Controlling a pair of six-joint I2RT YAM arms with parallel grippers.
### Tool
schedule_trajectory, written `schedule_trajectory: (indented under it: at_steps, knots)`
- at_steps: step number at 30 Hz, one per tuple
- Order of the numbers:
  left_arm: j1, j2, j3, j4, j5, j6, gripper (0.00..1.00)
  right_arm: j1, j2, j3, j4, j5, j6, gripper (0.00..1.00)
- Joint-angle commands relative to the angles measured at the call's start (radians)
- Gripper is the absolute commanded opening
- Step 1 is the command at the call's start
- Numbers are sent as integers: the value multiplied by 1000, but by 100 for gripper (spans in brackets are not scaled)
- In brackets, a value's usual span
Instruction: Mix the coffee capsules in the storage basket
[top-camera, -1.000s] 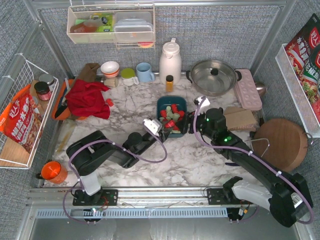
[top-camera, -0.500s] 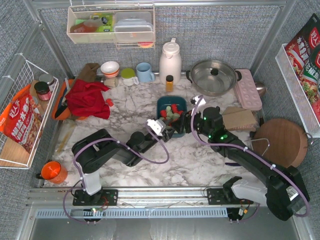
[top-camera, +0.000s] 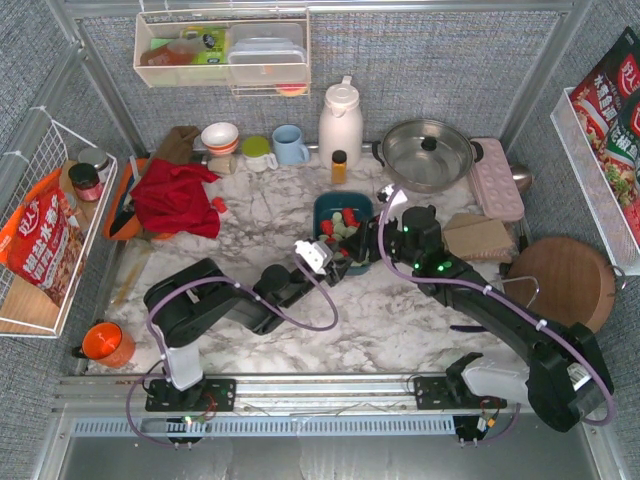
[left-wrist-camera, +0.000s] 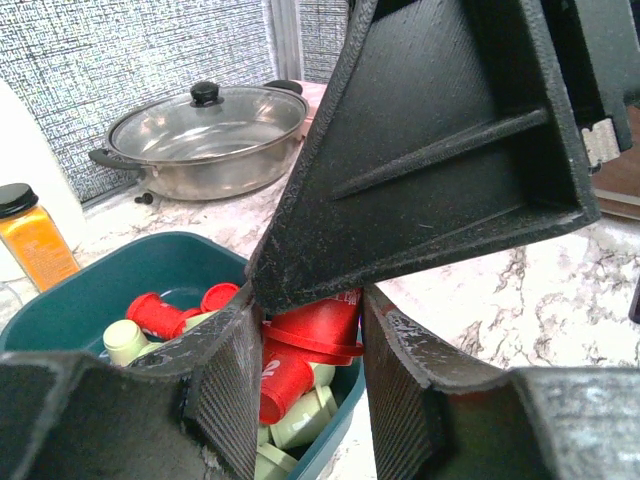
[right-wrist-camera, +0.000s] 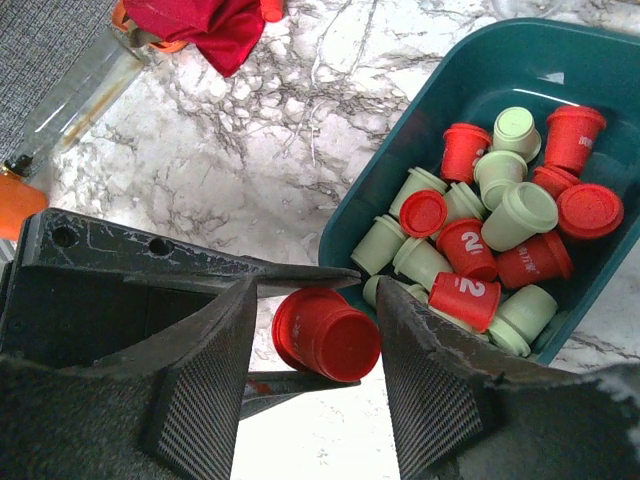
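The teal storage basket (top-camera: 325, 205) sits mid-table and holds several red and mint-green coffee capsules (top-camera: 345, 222). My left gripper (top-camera: 337, 260) is at the basket's near edge, shut on a red capsule (left-wrist-camera: 318, 322). In the right wrist view this red capsule (right-wrist-camera: 325, 335) lies between the left gripper's thin dark fingers (right-wrist-camera: 250, 275), just outside the basket (right-wrist-camera: 400, 150). My right gripper (right-wrist-camera: 318, 310) is open, its pads on either side of that capsule with gaps. It also shows in the top view (top-camera: 366, 244). The loose capsules (right-wrist-camera: 480, 230) are jumbled together.
A lidded steel pot (top-camera: 428, 152), white thermos (top-camera: 340, 122), spice jar (top-camera: 340, 166) and blue mug (top-camera: 290, 145) stand behind the basket. A red cloth (top-camera: 178, 197) lies left, a round wooden board (top-camera: 565, 285) right, an orange mug (top-camera: 105, 343) near left.
My right gripper has moved left and closed in on the left gripper at the basket's near edge. The left gripper has shifted slightly toward the basket with the red capsule.
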Motion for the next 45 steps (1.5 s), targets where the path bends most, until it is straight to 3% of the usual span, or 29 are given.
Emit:
schedule_trajectory:
  at_steps: [1,10,18,23,27,31,37,41,45]
  knots:
    - [-2,-17,-9,95,-8,6,39,2,10,21,-21,-22,27,55]
    - [-5,-37,-20,96,-11,17,39,0,-17,35,-75,46,49,58]
    - [-8,-48,-23,96,-38,23,39,0,10,63,-93,-15,85,51]
    - [-8,-57,-32,96,-70,27,42,1,13,65,-91,-17,103,39]
    - [-8,-65,-42,96,-105,29,45,0,16,72,-93,-17,115,20]
    - [-8,-72,-47,96,-133,36,49,0,29,77,-87,-15,130,12]
    - [-6,-57,-32,96,-146,59,70,1,75,100,-64,37,137,0]
    - [-2,-49,-28,95,-157,58,97,-1,122,128,-54,102,123,0]
    - [9,-58,-52,94,-189,54,99,-5,192,165,-31,165,112,0]
